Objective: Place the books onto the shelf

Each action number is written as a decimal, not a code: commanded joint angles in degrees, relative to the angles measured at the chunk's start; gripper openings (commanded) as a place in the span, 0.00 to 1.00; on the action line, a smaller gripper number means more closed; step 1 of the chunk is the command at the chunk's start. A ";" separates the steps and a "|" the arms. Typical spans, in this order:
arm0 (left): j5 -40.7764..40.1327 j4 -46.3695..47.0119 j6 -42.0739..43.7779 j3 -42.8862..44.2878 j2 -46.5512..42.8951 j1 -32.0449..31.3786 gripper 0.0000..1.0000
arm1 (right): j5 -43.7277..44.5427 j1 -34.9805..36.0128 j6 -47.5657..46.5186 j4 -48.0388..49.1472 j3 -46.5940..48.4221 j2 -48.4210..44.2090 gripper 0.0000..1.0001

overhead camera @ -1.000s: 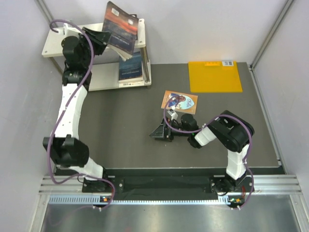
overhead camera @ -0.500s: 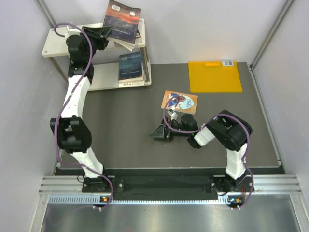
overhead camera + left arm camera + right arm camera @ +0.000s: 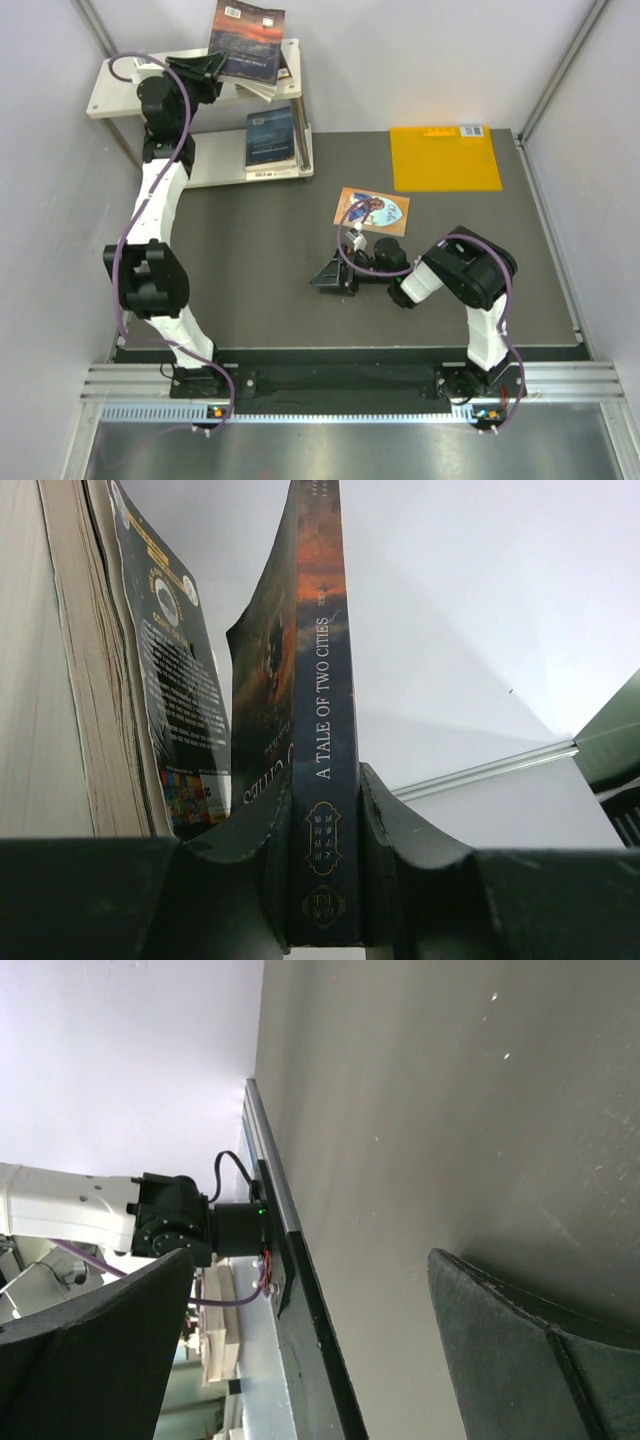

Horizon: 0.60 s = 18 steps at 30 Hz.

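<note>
The left gripper (image 3: 212, 68) clamps the dark red-glow book (image 3: 248, 38) by its spine above the shelf (image 3: 108, 95), while the right gripper (image 3: 330, 276) stands wide open near the orange-brown book (image 3: 372, 211).

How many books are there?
4: a dark book in the left end effector at the top tier; a black book beside it; a blue book on the lower tier; an orange-brown book on the table. More may hide.

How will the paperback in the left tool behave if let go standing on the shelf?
Probably floppy: the paperback is thick, but its cover bows above the grip. Likely to tip over unless leaned against the book beside it.
</note>
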 commanded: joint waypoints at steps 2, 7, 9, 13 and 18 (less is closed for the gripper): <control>-2.93 19.29 -6.03 0.12 -5.02 -0.35 0.00 | -0.72 0.20 -0.28 3.11 1.10 0.72 1.00; -8.19 22.82 -7.18 -2.60 -4.92 -0.79 0.00 | -0.81 0.20 -0.19 3.20 1.01 0.89 1.00; -9.43 22.47 -6.22 -2.61 -4.84 -1.40 0.00 | -0.81 0.20 -0.10 3.38 1.10 0.89 1.00; -12.50 21.24 -4.89 -1.03 -4.05 -2.19 0.00 | -0.81 0.21 -0.02 3.46 1.18 1.07 1.00; -14.62 21.85 -6.99 0.47 -1.85 -4.21 0.00 | -0.98 0.21 0.16 3.55 1.27 1.33 1.00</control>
